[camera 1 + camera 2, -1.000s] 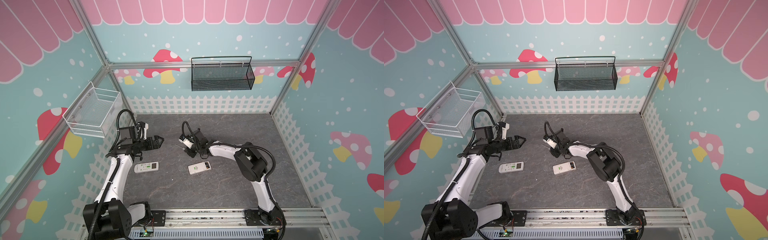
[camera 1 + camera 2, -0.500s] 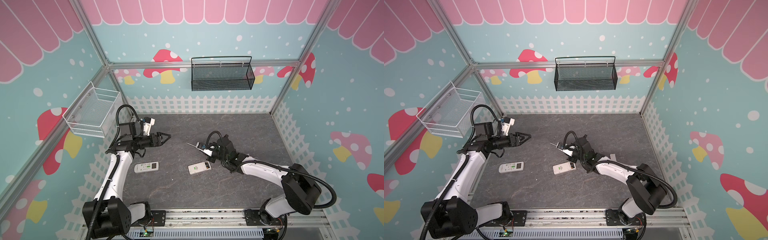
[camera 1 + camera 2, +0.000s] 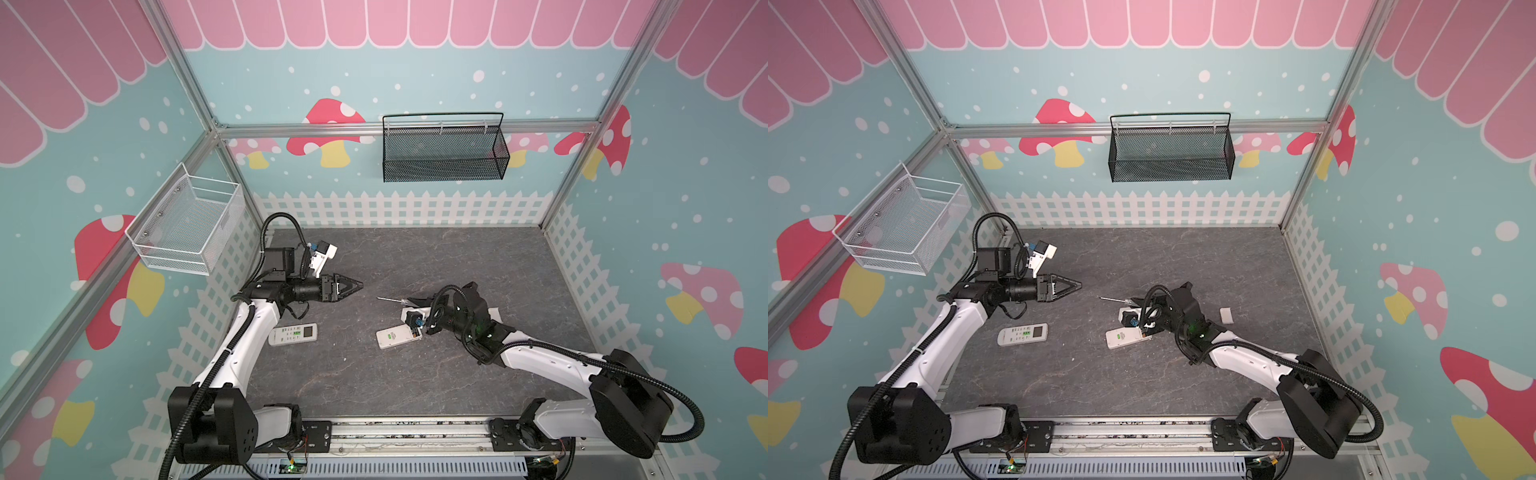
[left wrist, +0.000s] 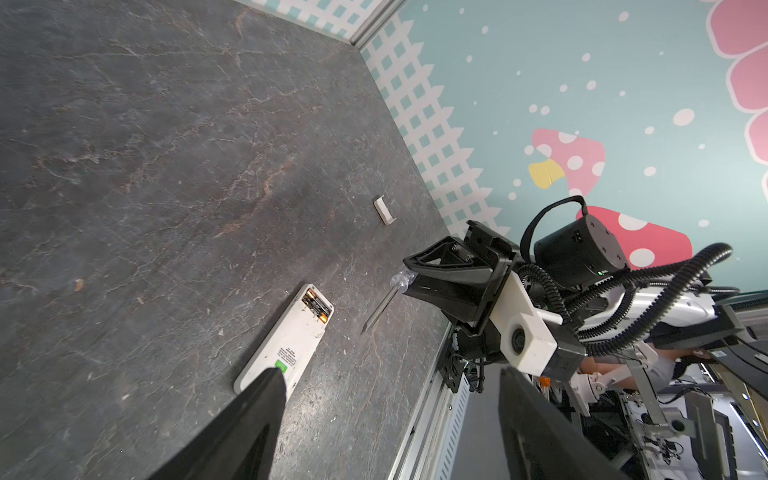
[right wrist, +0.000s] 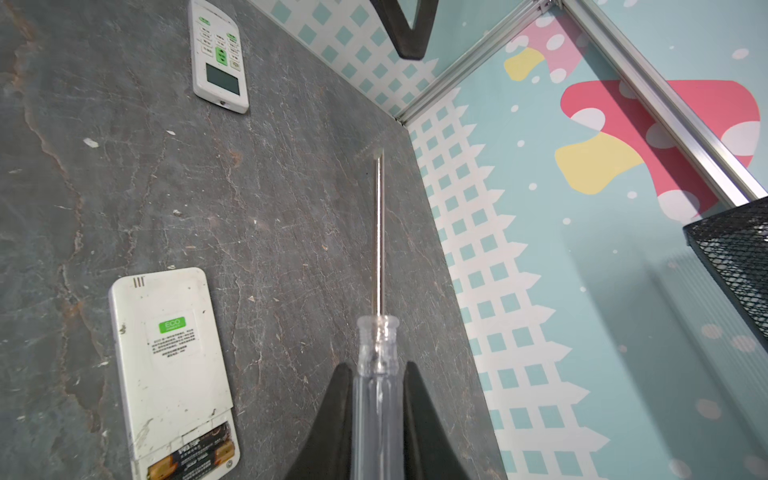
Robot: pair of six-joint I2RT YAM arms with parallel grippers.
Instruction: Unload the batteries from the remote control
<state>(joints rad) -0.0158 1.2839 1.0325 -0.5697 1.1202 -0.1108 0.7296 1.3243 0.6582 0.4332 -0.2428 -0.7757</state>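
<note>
both top views look down on the table (image 3: 415, 374), wrist views skim it close.

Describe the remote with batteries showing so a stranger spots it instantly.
On the grey stone-look tabletop lie two flat white rectangular remotes. The remote control is the one nearer the middle. Unlike the button-side-up remote at left, it lies face down, with a green label and dark-and-gold batteries in an open recess.

tabletop (image 3: 415, 257) — grey | remote control (image 3: 392, 337) (back up) | buttoned remote (image 3: 293, 334) | cover piece (image 3: 1225, 315)
</note>
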